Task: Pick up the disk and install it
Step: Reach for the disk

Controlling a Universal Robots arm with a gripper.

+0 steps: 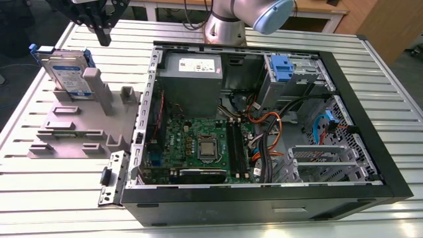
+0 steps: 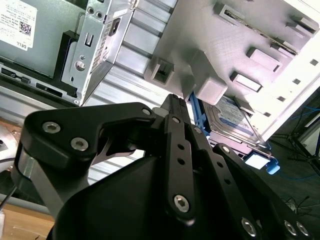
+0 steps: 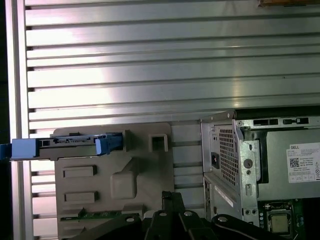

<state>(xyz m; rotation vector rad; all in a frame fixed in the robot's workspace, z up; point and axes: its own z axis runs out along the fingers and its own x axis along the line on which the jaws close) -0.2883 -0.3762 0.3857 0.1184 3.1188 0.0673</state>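
Observation:
The disk (image 1: 67, 74), a silver drive with a white-and-blue label in a bright blue carrier, stands upright on edge in a slot at the back of the grey fixture (image 1: 73, 126). It also shows in both wrist views (image 2: 233, 118) (image 3: 65, 146). My gripper (image 1: 104, 39) hangs above the table, a little behind the disk and towards the exterior view's right of it, touching nothing. Its black fingers (image 2: 172, 107) meet at the tip and look shut and empty; the gripper (image 3: 171, 197) also shows in the first wrist view.
An open computer case (image 1: 370, 124) lies on the slatted metal table (image 1: 53, 198), at the exterior view's right of the fixture. Inside are a grey power supply box (image 1: 191, 74), a motherboard (image 1: 201, 144), cables and a bay with a blue clip (image 1: 281, 67). The arm's base (image 1: 225, 27) stands behind the case.

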